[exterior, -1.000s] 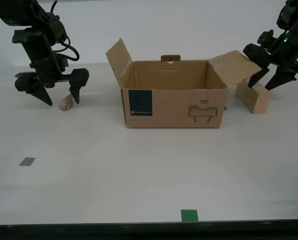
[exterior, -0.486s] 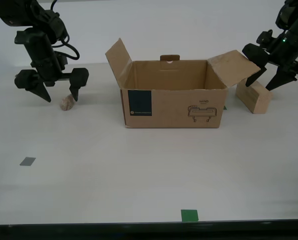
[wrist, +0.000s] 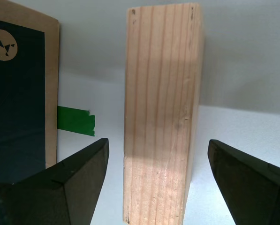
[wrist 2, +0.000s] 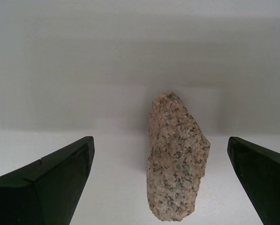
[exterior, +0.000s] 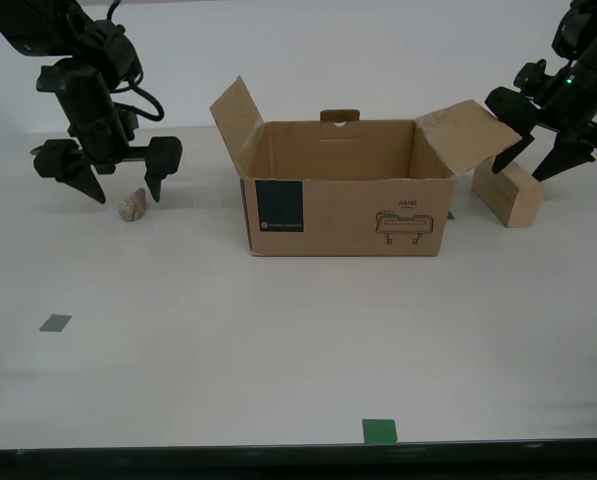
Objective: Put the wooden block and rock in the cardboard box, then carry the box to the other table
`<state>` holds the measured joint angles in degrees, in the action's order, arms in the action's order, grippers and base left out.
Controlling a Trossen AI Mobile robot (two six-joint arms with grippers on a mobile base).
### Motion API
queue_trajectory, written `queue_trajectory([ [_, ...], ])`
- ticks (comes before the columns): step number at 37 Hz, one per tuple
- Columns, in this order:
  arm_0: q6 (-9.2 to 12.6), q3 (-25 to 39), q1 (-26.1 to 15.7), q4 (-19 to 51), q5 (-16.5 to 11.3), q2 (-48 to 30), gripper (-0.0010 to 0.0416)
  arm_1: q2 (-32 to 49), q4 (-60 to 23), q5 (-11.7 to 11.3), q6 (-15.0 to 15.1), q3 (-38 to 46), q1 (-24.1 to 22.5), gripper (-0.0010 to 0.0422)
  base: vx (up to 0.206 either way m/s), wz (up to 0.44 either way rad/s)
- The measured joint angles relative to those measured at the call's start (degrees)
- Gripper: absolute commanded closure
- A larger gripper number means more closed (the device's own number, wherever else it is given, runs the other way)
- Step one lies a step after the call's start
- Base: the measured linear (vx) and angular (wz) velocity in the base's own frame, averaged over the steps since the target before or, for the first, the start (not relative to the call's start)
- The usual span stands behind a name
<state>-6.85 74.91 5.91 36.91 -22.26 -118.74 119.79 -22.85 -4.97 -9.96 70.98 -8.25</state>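
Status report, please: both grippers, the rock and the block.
First gripper open over block. Second gripper open over rock. Box empty, nothing blocking.

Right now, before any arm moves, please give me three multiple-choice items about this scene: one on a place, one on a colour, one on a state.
1. Where does the rock lie?
A. Inside the cardboard box
B. On the table, beside the box toward the exterior view's left
C. On top of the wooden block

2. What colour is the label on the box front?
A. Dark navy
B. Red
C. Yellow

3. What is the state of my first end effector?
A. Shut on the block
B. Open, one finger on each side of the block
C. Shut and empty

Answers: 1 B, the rock rests on bare table, outside the box. 2 A, the rectangle is dark navy. 3 B, the first wrist view shows gaps between both fingers and the block.
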Motion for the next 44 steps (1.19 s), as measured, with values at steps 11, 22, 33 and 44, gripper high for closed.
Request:
queue_trajectory([
  [11, 0.2, 0.0, 0.0, 0.0, 0.0, 0.0, 0.014, 0.0, 2.6, -0.1, -2.2, -2.4, -1.6, 0.0023, 0.0, 0.0],
  [22, 0.2, 0.0, 0.0, 0.0, 0.0, 0.0, 0.0154, 0.0, 5.0, -0.5, -3.0, -3.3, -1.8, 0.0023, 0.0, 0.0],
  [33, 0.2, 0.0, 0.0, 0.0, 0.0, 0.0, 0.0125, 0.0, 5.4, -1.8, -3.1, -3.4, -1.8, 0.0023, 0.0, 0.0],
  [44, 0.4, 0.0, 0.0, 0.2, 0.0, 0.0, 0.0114, 2.1, 6.3, -1.7, -3.1, -2.6, -1.8, 0.0023, 0.0, 0.0],
])
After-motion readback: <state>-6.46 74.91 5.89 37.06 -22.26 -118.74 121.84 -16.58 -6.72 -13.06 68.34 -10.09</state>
